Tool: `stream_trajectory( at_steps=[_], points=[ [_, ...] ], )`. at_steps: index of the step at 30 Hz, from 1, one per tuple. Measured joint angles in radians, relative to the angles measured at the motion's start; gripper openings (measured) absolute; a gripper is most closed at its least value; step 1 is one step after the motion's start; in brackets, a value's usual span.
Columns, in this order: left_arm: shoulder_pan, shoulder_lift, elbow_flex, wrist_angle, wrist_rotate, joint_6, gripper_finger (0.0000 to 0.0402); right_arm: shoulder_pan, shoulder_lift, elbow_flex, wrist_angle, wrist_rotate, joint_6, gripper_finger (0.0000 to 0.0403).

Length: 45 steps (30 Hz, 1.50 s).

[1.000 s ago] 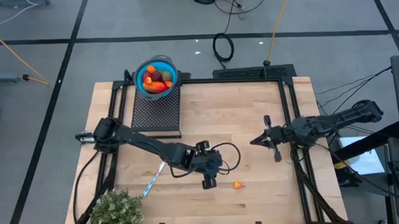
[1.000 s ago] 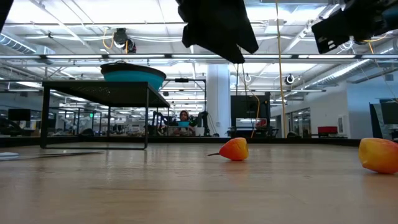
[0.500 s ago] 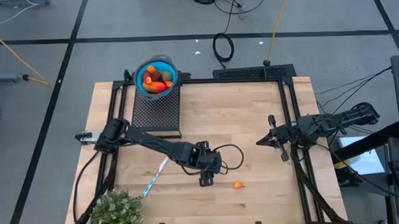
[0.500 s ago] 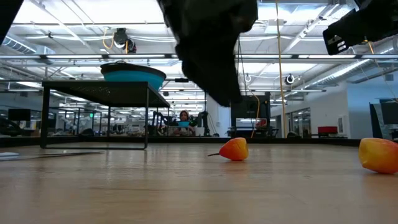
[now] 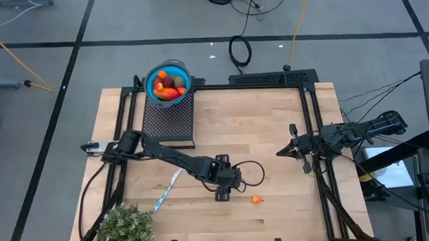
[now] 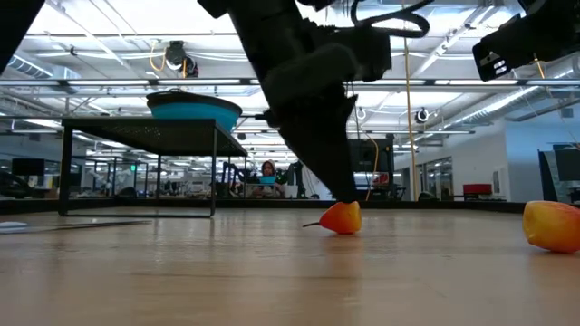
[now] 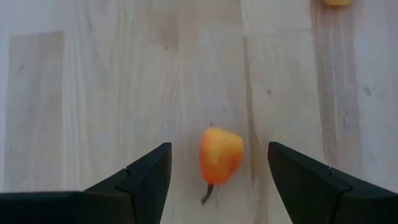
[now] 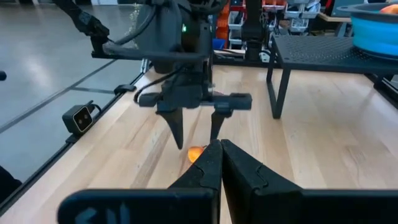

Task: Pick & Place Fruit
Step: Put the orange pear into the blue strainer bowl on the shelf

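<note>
Wood table [image 5: 229, 127] carries small orange fruit [image 5: 256, 199], blue-handled knife [image 5: 164, 193], green plant [image 5: 124, 227], black mesh stand [image 5: 167, 121].

From my end I count two loose fruits on the counter [image 5: 272, 125]: one orange piece [image 7: 220, 154] under the left arm, another [image 6: 552, 225] off to the side. One blue bowl [image 5: 169, 81] holding several more, one knife [image 5: 165, 192], one plant [image 5: 124, 227], two arms.

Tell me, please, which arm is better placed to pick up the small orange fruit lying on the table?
Left: its open gripper hangs over the orange fruit, fingers either side. The right gripper waits near the table's right edge.
</note>
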Motion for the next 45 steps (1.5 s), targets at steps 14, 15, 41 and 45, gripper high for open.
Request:
stream_trajectory(
  at_steps=[14, 15, 41, 45],
  points=[
    [0.010, 0.051, 0.000, 0.021, 0.027, 0.035, 0.0266, 0.000, -0.001, 0.000, -0.008, 0.000, -0.001, 0.0000],
    [0.010, 0.051, 0.000, 0.020, 0.026, 0.036, 0.0266, 0.000, -0.001, 0.000, -0.008, 0.000, -0.001, 0.0000],
    [0.013, 0.023, 0.000, 0.007, 0.025, 0.021, 0.0111, 0.000, -0.002, 0.000, -0.008, 0.001, 0.024, 0.0000],
    [0.013, -0.040, 0.000, 0.000, 0.024, 0.021, 0.0110, 0.000, -0.001, 0.000, -0.007, 0.001, 0.025, 0.0000]
  ],
)
